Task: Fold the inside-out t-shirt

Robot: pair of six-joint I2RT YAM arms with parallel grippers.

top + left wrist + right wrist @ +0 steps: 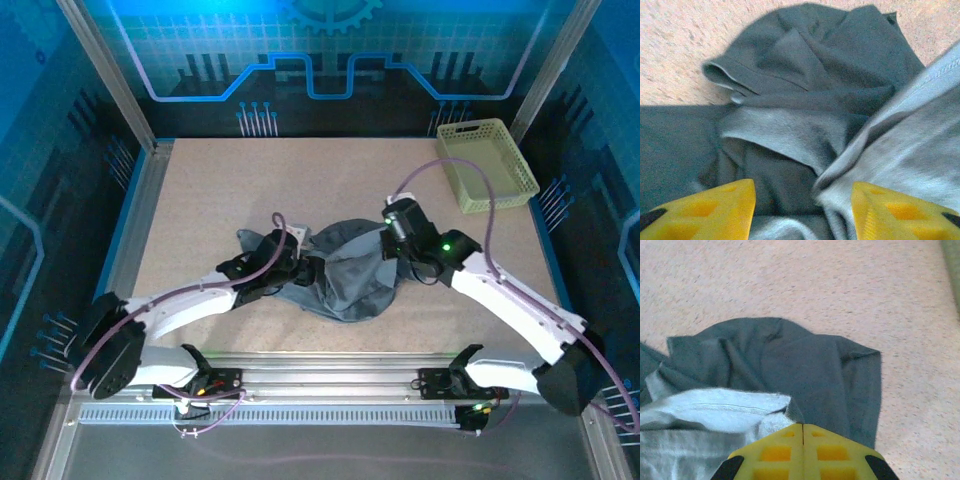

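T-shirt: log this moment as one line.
shirt: bunched, unfolded | left hand: open over shirt | right hand: shut at shirt fold, grip unclear | basket: far right

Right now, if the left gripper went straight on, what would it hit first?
The dark grey t-shirt: its bunched folds lie directly ahead of the left gripper, apparently very close.

1 t-shirt (345, 280): bunched on the table (300, 170), at mid-width, nearer the 6 o'clock edge.
1 basket (487, 165): on the table at 2 o'clock from the t-shirt, well apart from it, in the far right corner.
1 pair, left fingers (710, 212): over the t-shirt's middle, standing apart, with folds of cloth lying between them.
1 pair, right fingers (780, 452): at the t-shirt's 2 o'clock edge, pressed together above cloth, with bare table beyond at 12 and 3 o'clock.
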